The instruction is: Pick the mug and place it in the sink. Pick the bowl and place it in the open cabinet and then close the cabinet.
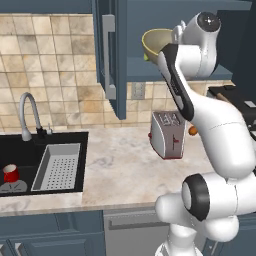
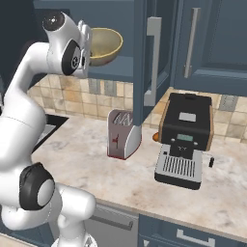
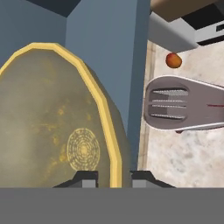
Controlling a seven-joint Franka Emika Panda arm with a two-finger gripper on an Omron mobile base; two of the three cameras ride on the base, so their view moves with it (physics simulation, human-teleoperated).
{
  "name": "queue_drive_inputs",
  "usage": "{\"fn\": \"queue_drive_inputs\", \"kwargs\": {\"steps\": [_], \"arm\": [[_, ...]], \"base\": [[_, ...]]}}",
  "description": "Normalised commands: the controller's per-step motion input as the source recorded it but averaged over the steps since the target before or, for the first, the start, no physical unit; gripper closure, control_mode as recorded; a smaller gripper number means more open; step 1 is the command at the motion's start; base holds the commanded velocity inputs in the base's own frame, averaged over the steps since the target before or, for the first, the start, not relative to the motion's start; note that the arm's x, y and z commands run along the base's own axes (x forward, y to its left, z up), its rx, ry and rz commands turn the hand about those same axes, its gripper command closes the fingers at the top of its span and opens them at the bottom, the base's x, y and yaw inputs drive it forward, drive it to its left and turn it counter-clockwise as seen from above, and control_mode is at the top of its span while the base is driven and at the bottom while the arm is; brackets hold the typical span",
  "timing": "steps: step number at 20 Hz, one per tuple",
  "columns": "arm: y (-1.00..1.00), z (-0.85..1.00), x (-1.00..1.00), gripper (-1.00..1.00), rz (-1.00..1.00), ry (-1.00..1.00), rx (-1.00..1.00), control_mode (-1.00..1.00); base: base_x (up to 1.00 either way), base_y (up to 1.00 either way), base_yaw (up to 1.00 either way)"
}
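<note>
The olive-tan bowl (image 1: 155, 42) (image 2: 106, 44) is up inside the open dark blue cabinet (image 1: 111, 55) (image 2: 152, 58), tilted just above its lower shelf. In the hand view my gripper (image 3: 113, 177) is shut on the bowl (image 3: 57, 127), with one fingertip on each side of the yellow rim. I cannot tell whether the bowl touches the shelf. The cabinet door stands open toward the room. The red mug (image 1: 11, 173) stands in the black sink (image 1: 30, 150) at the left.
A silver toaster (image 1: 168, 134) (image 2: 123, 134) stands on the counter below the cabinet, with a small orange fruit (image 3: 174, 60) behind it. A black coffee machine (image 2: 185, 140) is to its right. A chrome faucet (image 1: 27, 112) and a perforated tray (image 1: 59, 166) are at the sink.
</note>
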Motion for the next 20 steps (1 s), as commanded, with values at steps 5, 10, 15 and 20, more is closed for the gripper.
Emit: {"fn": "queue_drive_inputs", "kwargs": {"steps": [5,10,15,20], "arm": [[-0.19,0.00,0.09,1.00,0.00,0.00,0.00,-1.00],[-0.17,0.00,0.05,1.00,0.00,0.00,0.00,-1.00],[-0.12,0.00,0.04,1.00,0.00,0.00,0.00,-1.00],[-0.06,0.00,0.13,1.00,0.00,0.00,0.00,-1.00]], "base": [[0.00,0.00,0.00],[0.00,0.00,0.00],[0.00,0.00,0.00],[0.00,0.00,0.00]]}}
